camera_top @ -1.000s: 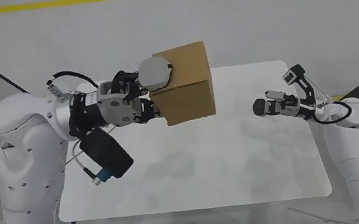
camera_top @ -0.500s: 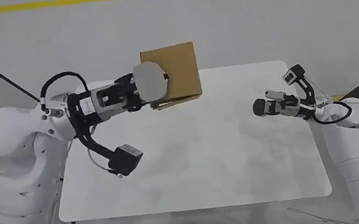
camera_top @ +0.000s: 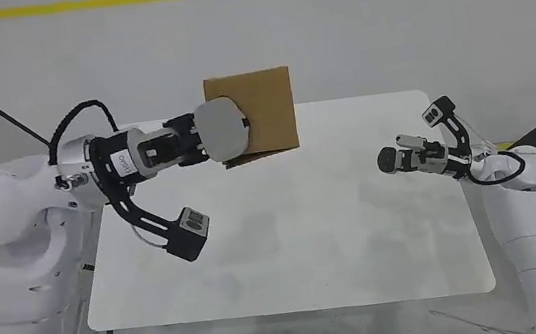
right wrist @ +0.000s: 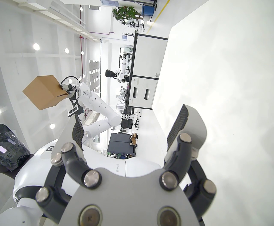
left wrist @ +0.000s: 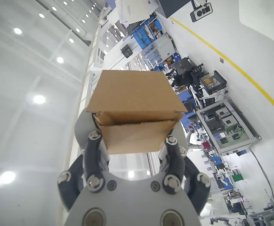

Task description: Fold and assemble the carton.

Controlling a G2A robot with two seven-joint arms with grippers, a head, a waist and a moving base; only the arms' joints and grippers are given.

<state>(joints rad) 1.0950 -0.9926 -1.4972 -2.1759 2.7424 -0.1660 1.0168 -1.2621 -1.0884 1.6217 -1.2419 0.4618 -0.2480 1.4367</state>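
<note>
1. The desk (camera_top: pixel 360 256) lies white beneath both arms, nearest the robot
2. Over its right side hangs the right gripper (right wrist: pixel 129 115), fingers spread wide with nothing between them, well apart from the carton; it looks parked there to leave room, ready to press a flap or steady a wall
3. Farther off on the left, the left gripper (left wrist: pixel 132 140) is clamped across two opposite walls at the carton's open end, so the whole box is carried by that single hold
4. Farthest, the carton (camera_top: pixel 266 107) is up in the air above the desk's far edge, already squared into a box; gripping it by two opposite walls leaves them partly covered, and the end at the gripper seems not yet closed
</note>
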